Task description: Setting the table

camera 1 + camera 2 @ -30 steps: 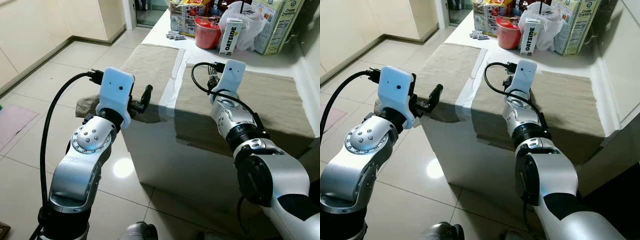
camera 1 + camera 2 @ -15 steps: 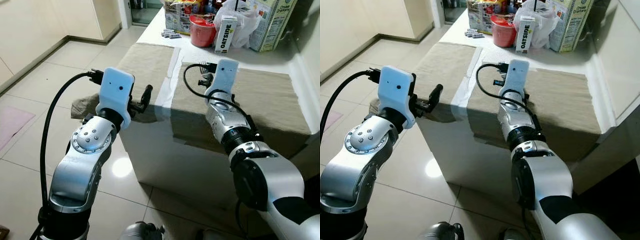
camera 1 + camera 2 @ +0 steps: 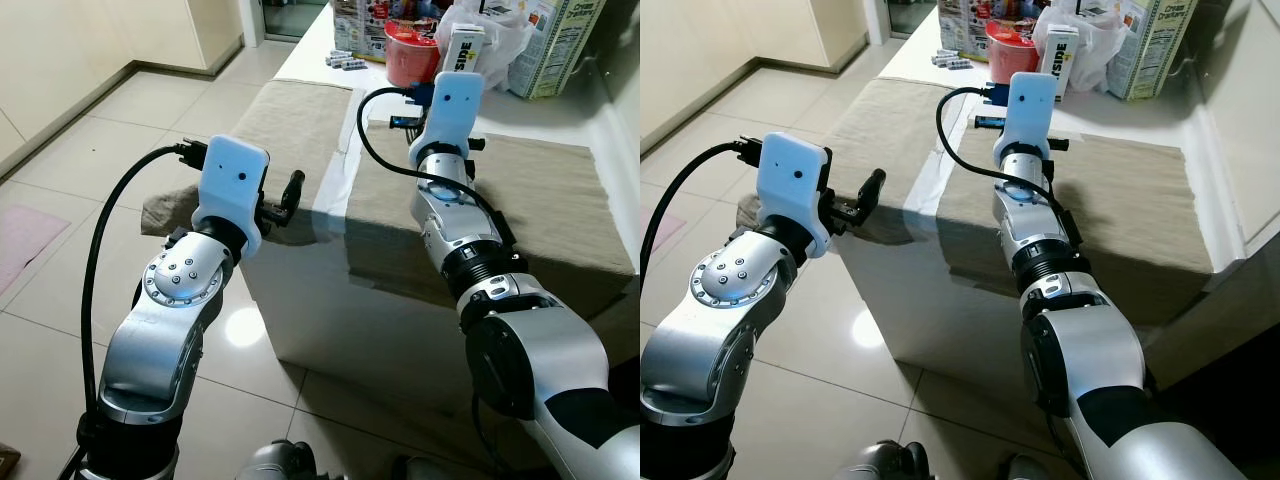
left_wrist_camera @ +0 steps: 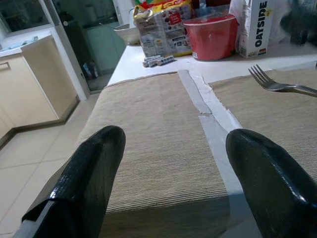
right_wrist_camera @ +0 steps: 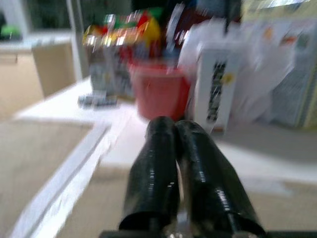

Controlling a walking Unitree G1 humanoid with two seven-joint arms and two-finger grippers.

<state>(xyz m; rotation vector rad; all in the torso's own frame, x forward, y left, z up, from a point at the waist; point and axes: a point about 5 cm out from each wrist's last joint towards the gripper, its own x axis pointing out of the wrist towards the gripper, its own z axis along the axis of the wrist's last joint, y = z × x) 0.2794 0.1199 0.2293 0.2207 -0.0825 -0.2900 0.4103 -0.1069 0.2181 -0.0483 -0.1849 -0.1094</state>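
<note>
The white table [image 3: 330, 300] carries two beige placemats side by side, with a strip of bare top between them. The left claw [image 4: 173, 173] hangs just off the near edge of the left placemat [image 4: 148, 134], its two black fingers [image 4: 89, 173] spread wide with nothing between them. The right claw [image 5: 181, 168] is raised over the right placemat [image 3: 540, 200], near its far edge, fingers pressed together and empty (the wrist picture there is blurred).

A fork [image 4: 280, 84] lies flat on the right placemat near that mat's inner far corner, at about 2 o'clock from the left claw, tines pointing toward the left mat. Beyond the mats, at 12 o'clock, groceries crowd the back of the table: a red tub [image 4: 213, 37], an Oatside carton [image 4: 256, 27] standing upright just beside it, a printed snack bag [image 4: 161, 29], a white plastic bag [image 3: 1095, 40] and a tall cereal-type box [image 3: 1155, 45]. A few small batteries [image 4: 157, 60] lie on the bare tabletop in front of the snack bag. The floor [image 3: 110, 130] is pale glossy tile.
</note>
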